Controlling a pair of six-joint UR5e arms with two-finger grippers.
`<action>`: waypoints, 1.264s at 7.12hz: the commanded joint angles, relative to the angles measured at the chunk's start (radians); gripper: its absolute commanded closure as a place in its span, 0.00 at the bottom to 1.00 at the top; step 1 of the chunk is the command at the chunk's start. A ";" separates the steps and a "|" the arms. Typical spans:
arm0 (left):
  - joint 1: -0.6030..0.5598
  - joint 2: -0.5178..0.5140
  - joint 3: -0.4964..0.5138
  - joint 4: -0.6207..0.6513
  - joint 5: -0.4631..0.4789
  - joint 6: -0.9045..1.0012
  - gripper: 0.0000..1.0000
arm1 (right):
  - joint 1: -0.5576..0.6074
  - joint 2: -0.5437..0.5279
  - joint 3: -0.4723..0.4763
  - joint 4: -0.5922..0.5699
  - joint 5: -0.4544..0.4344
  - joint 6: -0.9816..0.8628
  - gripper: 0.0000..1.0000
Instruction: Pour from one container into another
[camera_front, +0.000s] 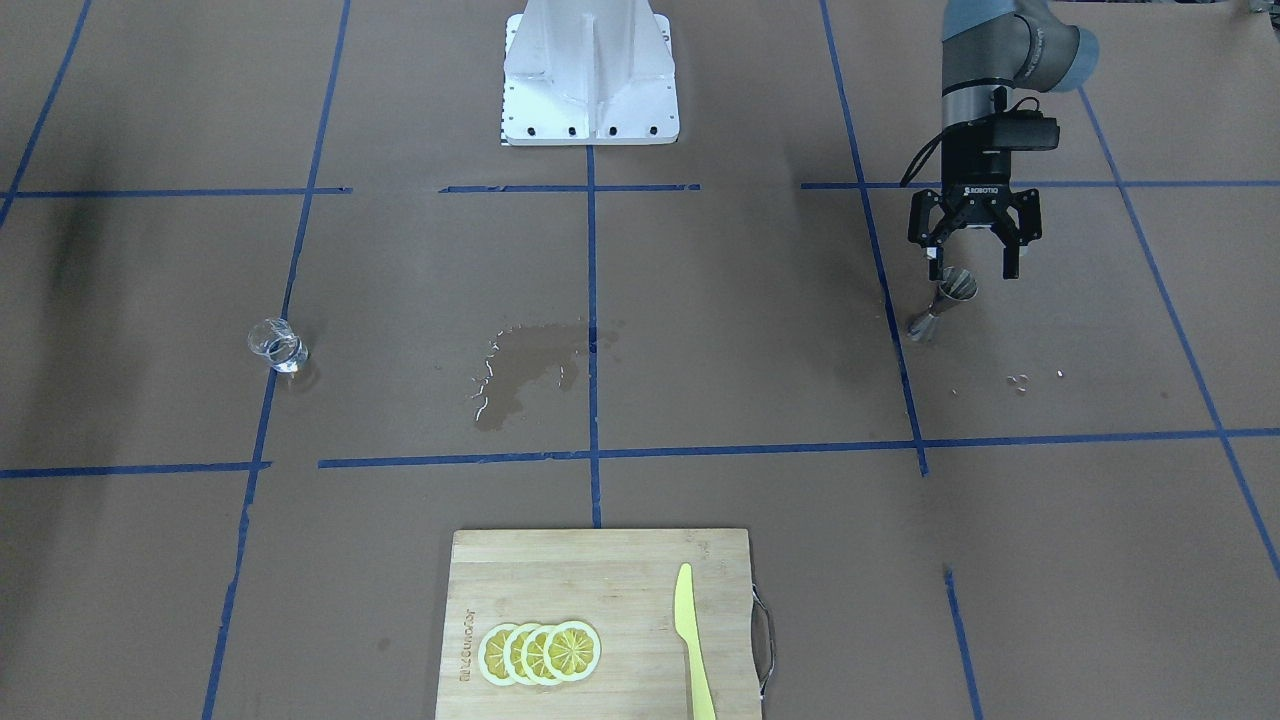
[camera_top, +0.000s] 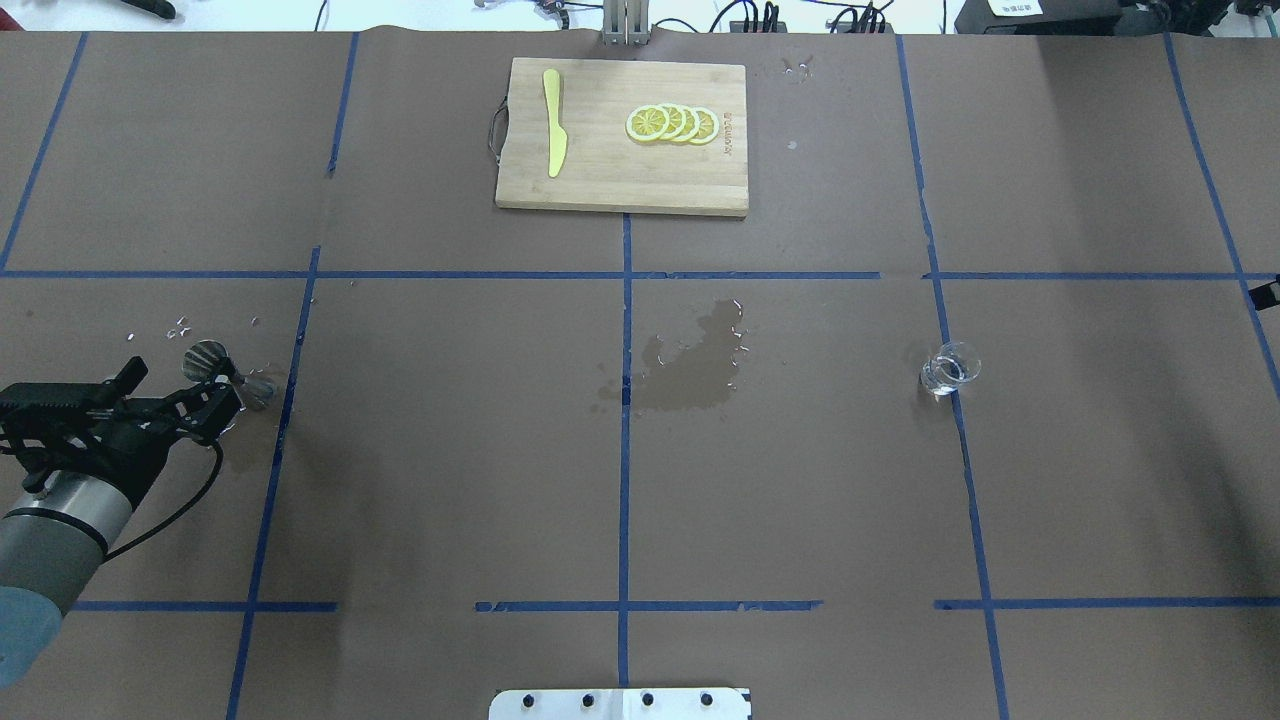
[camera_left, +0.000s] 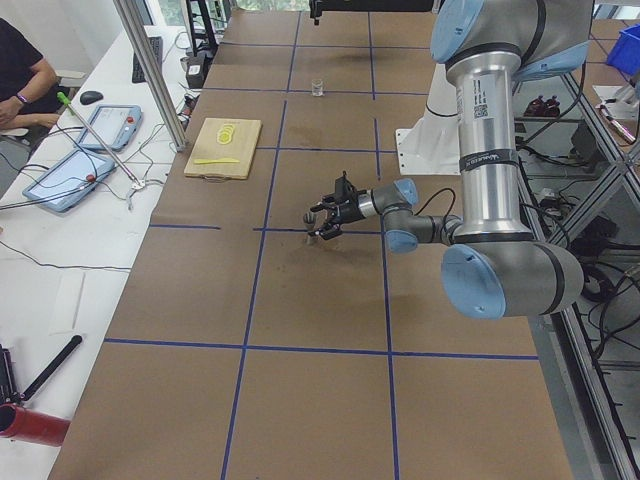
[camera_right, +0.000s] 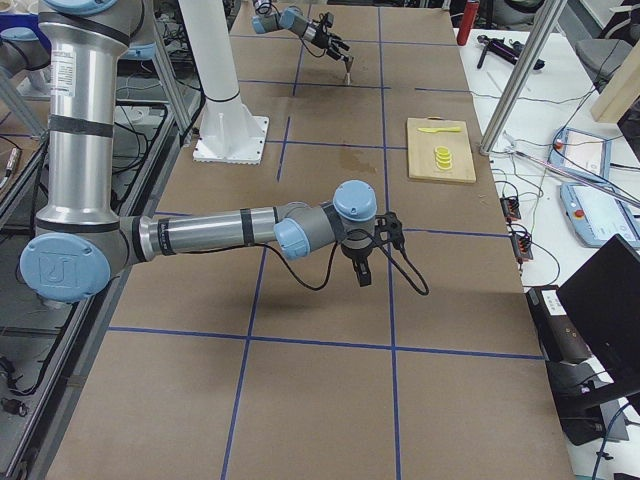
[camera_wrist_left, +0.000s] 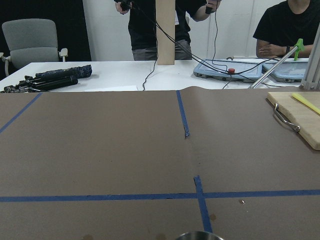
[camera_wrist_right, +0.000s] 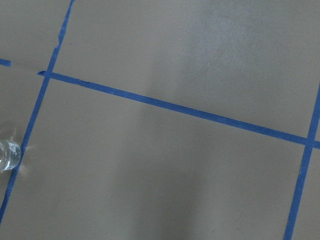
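The small clear glass tumbler (camera_front: 277, 345) stands alone on the brown paper, with liquid in it; it also shows as the tumbler (camera_top: 950, 367) and at the edge of the right wrist view, tumbler (camera_wrist_right: 7, 155). The steel jigger (camera_front: 945, 300) stands upright near the table's other end, jigger (camera_top: 215, 365). My left gripper (camera_front: 972, 268) reaches open at a slant toward the jigger, not touching it. The jigger's rim (camera_wrist_left: 200, 235) peeks in at the bottom of the left wrist view. My right gripper (camera_right: 362, 270) points down above bare paper, far from the tumbler; it is open.
A wet puddle (camera_front: 530, 365) darkens the paper at the table's middle. Droplets (camera_front: 1020, 380) lie beside the jigger. A wooden cutting board (camera_front: 600, 560) with lemon slices (camera_front: 540, 652) and a yellow knife (camera_front: 690, 640) sits at the operators' edge. People stand behind that edge.
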 joint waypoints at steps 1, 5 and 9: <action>0.006 -0.023 0.029 0.000 0.004 -0.010 0.02 | 0.000 0.000 0.000 0.000 -0.001 -0.001 0.00; 0.006 -0.080 0.120 0.000 0.006 -0.010 0.09 | 0.000 0.000 0.000 0.000 -0.001 -0.003 0.00; 0.006 -0.129 0.167 -0.001 0.070 -0.010 0.27 | 0.000 0.002 -0.003 0.000 -0.003 -0.004 0.00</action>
